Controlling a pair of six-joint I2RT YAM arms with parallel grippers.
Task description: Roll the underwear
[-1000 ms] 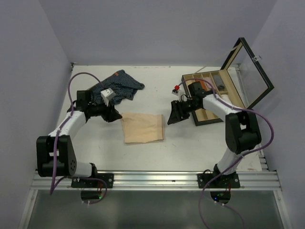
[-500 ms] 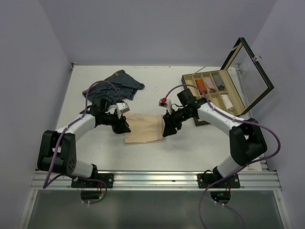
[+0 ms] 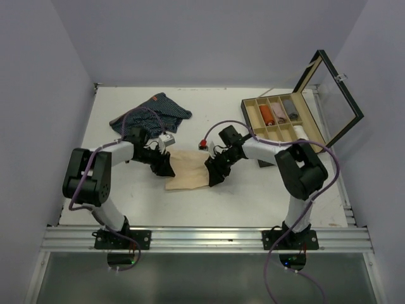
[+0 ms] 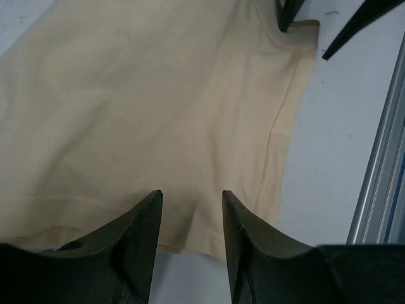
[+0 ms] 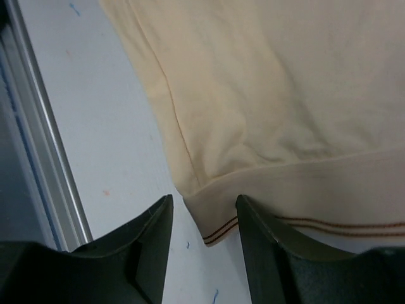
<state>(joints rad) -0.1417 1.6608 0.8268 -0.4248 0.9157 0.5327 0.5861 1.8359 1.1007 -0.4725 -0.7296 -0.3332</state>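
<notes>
The navy striped underwear (image 3: 166,109) lies in a loose heap on the table (image 3: 253,190), beyond the left pincer (image 4: 190,196) and a little to its outer side. No pincer touches it and it is not rolled.

The left pincer is low at one side edge of the beige underwear (image 4: 158,95). Its two fingers (image 4: 140,237) stand apart, and the hem of the cloth lies just in the gap between them, so nothing is gripped. In front of this pincer the beige cloth spreads out flat in one layer, with only soft wrinkles and no fold or turn started.

At the far side of the same cloth is the right pincer (image 5: 204,199), facing the left one. Its fingers are apart too, and the corner of the waistband with a thin brown stitch line sits between the tips, not pinched.

Behind the right pincer stands the wooden box (image 3: 273,100), its lid up. Some small bundles lie in its compartments, possibly garments already rolled, but they are too small to tell.

I judge the task to be at the beginning for the beige piece: the grasp, the rolling itself, and then the navy piece are all left.
</notes>
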